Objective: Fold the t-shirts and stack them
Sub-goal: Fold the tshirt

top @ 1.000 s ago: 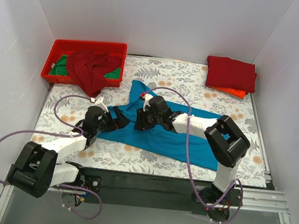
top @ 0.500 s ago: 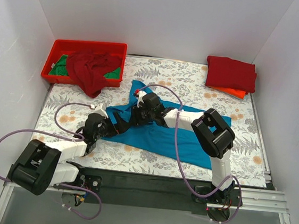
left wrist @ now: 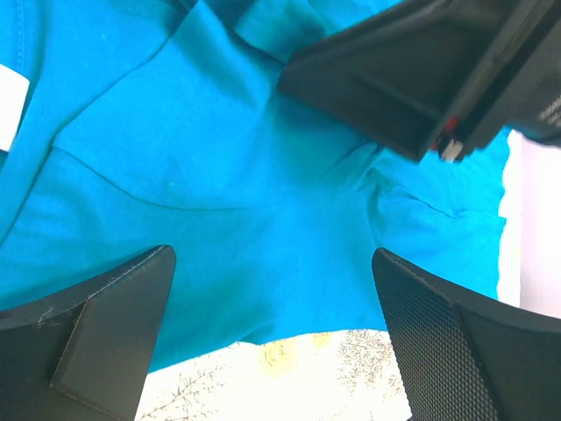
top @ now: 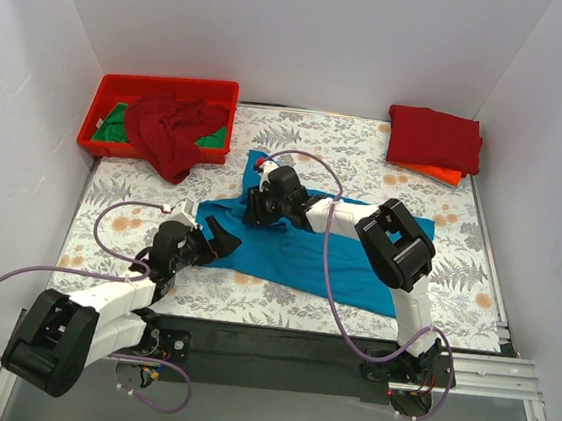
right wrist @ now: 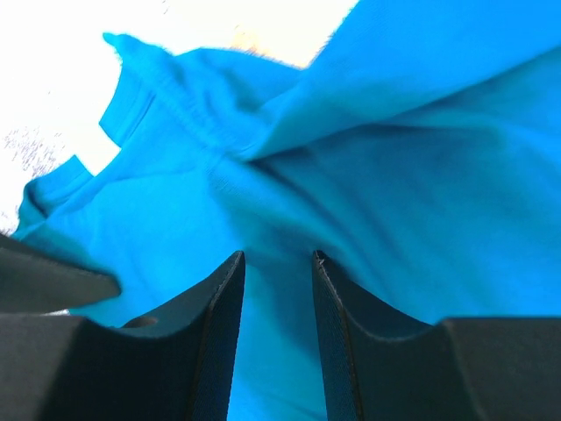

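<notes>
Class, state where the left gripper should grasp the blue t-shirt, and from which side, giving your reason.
Probably its near-left edge, approached from the robot's side. The blue t-shirt ends there in a free, thin border on the table, and the left gripper's open fingers are just above it.

The blue t-shirt (top: 326, 256) lies spread across the middle of the table (top: 299, 137), running from left of centre toward the near right. Most of it is flat, but its left end is bunched and folded over itself. That rumpled end, with the ribbed collar, sits right under my right fingers (right wrist: 175, 351). Its near hem shows between my left fingers (left wrist: 96, 351).

A dark red t-shirt (top: 169, 130) is crumpled in the red bin (top: 163, 85) at the far left. It spills over the near rim onto the table and lies on top of a green t-shirt (top: 117, 125).

At the far right, a folded red t-shirt (top: 434, 138) rests on a folded orange t-shirt (top: 431, 172).
</notes>
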Controlling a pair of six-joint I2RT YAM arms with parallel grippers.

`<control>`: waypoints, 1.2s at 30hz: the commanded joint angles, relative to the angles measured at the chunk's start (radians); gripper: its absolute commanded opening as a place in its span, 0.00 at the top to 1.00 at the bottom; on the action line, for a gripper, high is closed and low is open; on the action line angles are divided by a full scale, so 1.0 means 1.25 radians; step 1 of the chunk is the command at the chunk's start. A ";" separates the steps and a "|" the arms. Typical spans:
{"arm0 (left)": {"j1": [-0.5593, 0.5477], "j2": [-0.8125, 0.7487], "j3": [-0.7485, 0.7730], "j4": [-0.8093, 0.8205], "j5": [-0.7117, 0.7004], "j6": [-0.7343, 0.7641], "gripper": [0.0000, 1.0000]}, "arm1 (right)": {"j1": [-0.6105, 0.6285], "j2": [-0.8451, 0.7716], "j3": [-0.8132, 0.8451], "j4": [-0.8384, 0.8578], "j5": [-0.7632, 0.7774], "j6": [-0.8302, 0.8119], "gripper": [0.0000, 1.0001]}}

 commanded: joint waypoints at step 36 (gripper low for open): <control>-0.046 -0.162 0.080 -0.203 -0.071 0.012 0.06 | -0.068 -0.444 -0.340 0.004 0.084 -0.011 0.56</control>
